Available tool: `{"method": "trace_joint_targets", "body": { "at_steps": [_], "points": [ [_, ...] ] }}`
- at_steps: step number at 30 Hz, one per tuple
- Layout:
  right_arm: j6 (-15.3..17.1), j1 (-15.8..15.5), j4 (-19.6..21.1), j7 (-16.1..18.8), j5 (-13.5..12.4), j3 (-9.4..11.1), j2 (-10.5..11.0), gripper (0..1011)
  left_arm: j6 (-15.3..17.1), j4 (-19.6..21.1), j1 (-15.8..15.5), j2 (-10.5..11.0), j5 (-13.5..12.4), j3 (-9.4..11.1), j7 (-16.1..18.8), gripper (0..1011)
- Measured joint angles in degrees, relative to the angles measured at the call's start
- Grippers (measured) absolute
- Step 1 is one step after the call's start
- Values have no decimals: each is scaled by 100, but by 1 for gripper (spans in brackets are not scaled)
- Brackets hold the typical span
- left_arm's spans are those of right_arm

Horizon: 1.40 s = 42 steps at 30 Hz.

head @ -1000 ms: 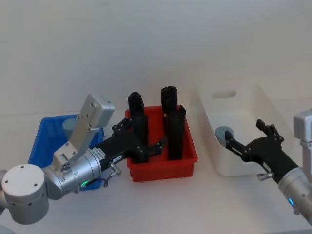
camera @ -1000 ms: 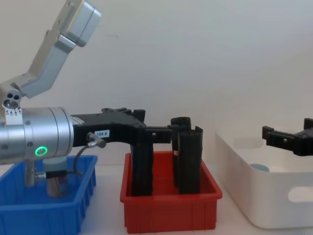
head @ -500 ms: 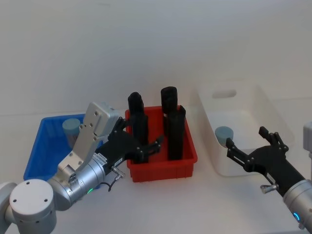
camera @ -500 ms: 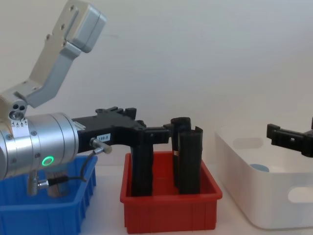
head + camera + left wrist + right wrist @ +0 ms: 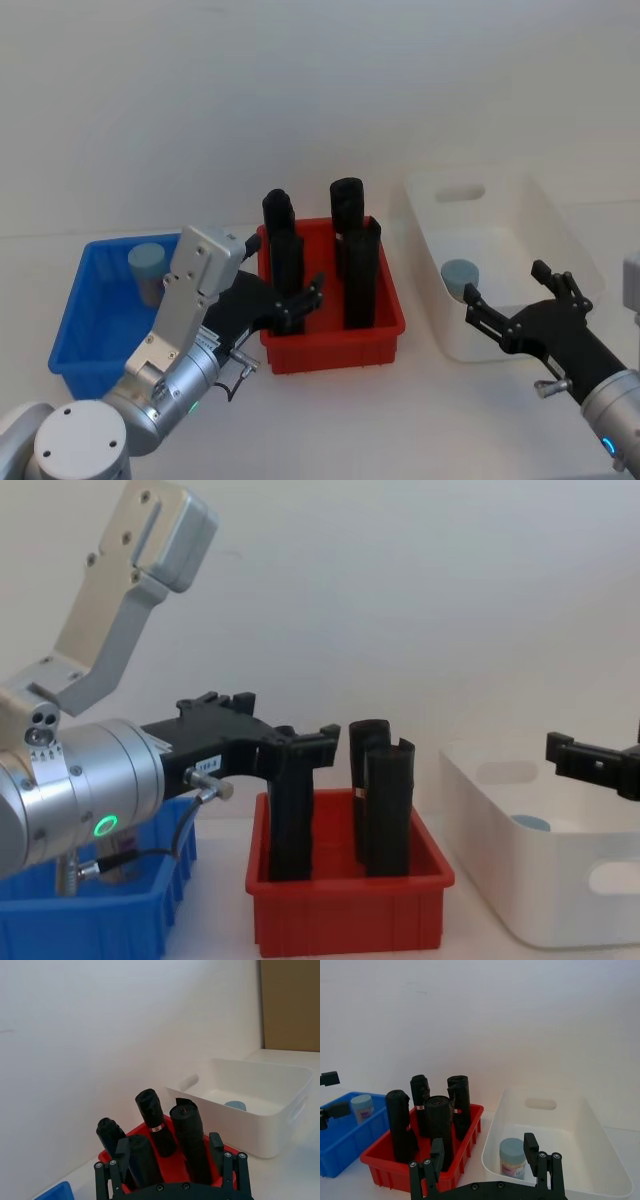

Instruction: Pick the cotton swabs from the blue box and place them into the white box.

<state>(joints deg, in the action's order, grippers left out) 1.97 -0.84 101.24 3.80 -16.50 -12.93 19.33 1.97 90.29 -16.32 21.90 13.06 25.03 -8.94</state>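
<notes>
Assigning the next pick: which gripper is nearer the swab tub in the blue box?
Left. The left gripper is over the red bin, right of the swab tub; the right gripper is at the white box.

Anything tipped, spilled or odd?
Nothing stands out. One cotton swab tub stands upright in the blue box, another in the white box; black rolls stand in the red bin. Left gripper and right gripper are open.

1. The blue box (image 5: 70,312) is bright blue, with vertical ribbing on its sides.
2. The white box (image 5: 565,240) is plain, smooth white.
3. The cotton swabs (image 5: 512,1157) have pale blue lids on clear tubs; their labels look purplish, though they are too small to be sure.
4. The red bin (image 5: 335,345) holds black rolls (image 5: 347,205), some with a thin white-and-red band.
5. The left gripper (image 5: 303,303) and right gripper (image 5: 503,281) are black.
</notes>
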Motion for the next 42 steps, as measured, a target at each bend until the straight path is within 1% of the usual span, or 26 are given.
{"method": "trace_joint_targets", "body": {
  "at_steps": [10,15,32,42],
  "points": [
    [-3,0,0,2,4,0,0,1001,-99,235,217,-1,-130,83,662,1004],
    [-3,0,-1,3,4,0,0,1001,-121,288,270,-1,-157,101,810,1004],
    [-2,5,-7,11,7,-1,-2,1001,-121,291,273,-1,-159,99,833,1004],
    [47,153,-145,165,190,-14,-56,1001,-117,288,273,-1,-157,99,833,1004]
  ]
}}
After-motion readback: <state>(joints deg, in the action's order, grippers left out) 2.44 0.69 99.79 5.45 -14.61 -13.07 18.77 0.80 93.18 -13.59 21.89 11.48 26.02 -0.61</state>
